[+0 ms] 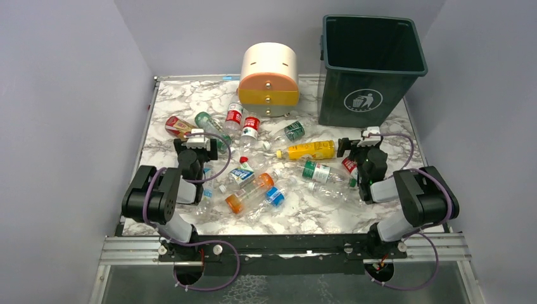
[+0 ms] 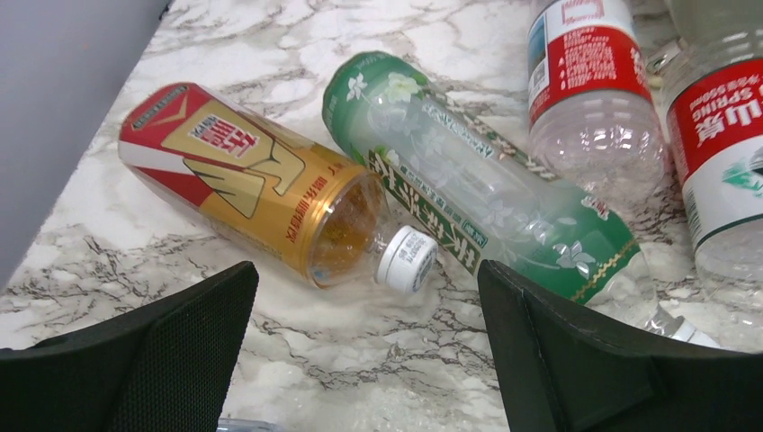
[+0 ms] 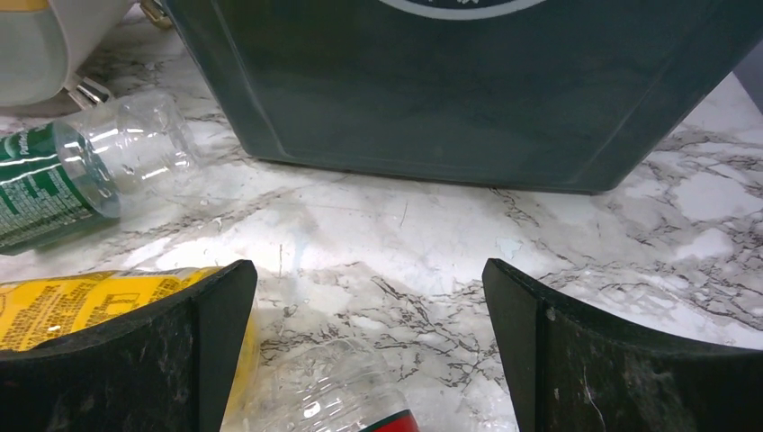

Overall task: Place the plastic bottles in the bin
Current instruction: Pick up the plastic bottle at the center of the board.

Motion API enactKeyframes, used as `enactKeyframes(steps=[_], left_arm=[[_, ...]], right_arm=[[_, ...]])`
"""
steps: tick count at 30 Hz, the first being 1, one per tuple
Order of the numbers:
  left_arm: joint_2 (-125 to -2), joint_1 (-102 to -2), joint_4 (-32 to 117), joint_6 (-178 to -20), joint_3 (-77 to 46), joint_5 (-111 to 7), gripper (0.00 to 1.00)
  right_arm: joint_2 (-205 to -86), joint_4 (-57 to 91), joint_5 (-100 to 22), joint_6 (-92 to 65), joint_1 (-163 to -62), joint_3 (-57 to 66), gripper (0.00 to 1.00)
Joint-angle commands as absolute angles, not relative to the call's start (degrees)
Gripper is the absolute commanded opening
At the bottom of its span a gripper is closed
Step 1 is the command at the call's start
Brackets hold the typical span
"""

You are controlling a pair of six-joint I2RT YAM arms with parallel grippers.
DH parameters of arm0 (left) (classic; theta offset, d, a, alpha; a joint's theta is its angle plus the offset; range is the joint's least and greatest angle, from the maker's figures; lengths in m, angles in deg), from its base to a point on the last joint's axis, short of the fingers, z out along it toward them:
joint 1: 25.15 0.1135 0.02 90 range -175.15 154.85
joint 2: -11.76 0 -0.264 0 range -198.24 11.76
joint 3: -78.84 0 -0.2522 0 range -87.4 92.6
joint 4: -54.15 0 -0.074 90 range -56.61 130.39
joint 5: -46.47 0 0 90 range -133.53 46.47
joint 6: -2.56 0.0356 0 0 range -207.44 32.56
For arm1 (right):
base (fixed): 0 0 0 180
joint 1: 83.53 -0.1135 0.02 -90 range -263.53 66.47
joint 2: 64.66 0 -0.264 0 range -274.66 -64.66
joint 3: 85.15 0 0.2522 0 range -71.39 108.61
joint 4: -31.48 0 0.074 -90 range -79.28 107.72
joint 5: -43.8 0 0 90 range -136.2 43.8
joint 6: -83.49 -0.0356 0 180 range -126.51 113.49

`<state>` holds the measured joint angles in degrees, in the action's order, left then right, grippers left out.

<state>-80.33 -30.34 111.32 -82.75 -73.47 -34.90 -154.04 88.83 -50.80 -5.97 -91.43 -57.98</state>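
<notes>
Several plastic bottles lie scattered on the marble table. My left gripper is open and empty, low over the table. Just beyond its fingertips lie a gold-and-red bottle and a green-labelled bottle. Two clear red-labelled bottles lie further right. My right gripper is open and empty in front of the dark green bin. Between its fingers lies a clear red-labelled bottle. A yellow bottle lies near its left finger. The bin wall fills the top of the right wrist view.
A cream-and-orange round drawer unit stands at the back centre, left of the bin. An orange bottle, a blue-labelled one and green-labelled ones lie mid-table. A grey wall runs along the left edge.
</notes>
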Motion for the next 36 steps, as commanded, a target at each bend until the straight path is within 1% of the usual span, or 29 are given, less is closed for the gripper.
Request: enactKeyframes(steps=[1, 7, 15, 18, 21, 26, 33, 36], left_arm=[[-73.62, -29.98, 105.64, -84.17, -72.58, -33.24, 0.99], [-67.48, -30.09, 98.69, -86.71, -72.15, -32.87, 0.99], [-54.11, -30.16, 88.14, -91.15, -71.10, -34.70, 0.99], [-49.00, -30.18, 83.81, -94.46, -69.88, -38.76, 0.99], [-45.23, -30.28, 77.66, -96.00, -66.53, -43.89, 0.99], [-39.26, -30.25, 67.78, -98.00, -60.32, -48.53, 0.99], [-30.37, -30.30, 65.56, -109.48, -57.11, -53.15, 0.99], [-28.21, -30.29, 65.50, -118.33, -56.12, -53.41, 0.99]], right_arm=[[-150.05, 83.02, -49.80, -4.89, -91.78, -56.25, 1.00], [-143.67, 77.33, -47.31, -3.50, -91.79, -55.13, 0.99], [-132.00, 62.72, -42.57, -1.62, -91.79, -51.73, 1.00], [-127.95, 56.72, -39.01, -2.43, -91.79, -49.51, 0.99], [-124.89, 48.78, -35.26, -3.10, -91.79, -45.26, 1.00], [-121.40, 36.75, -31.51, -6.19, -91.79, -37.14, 1.00], [-117.49, 25.67, -25.89, -15.06, -91.74, -28.51, 0.99], [-117.05, 20.59, -25.17, -18.22, -91.78, -24.16, 0.99]])
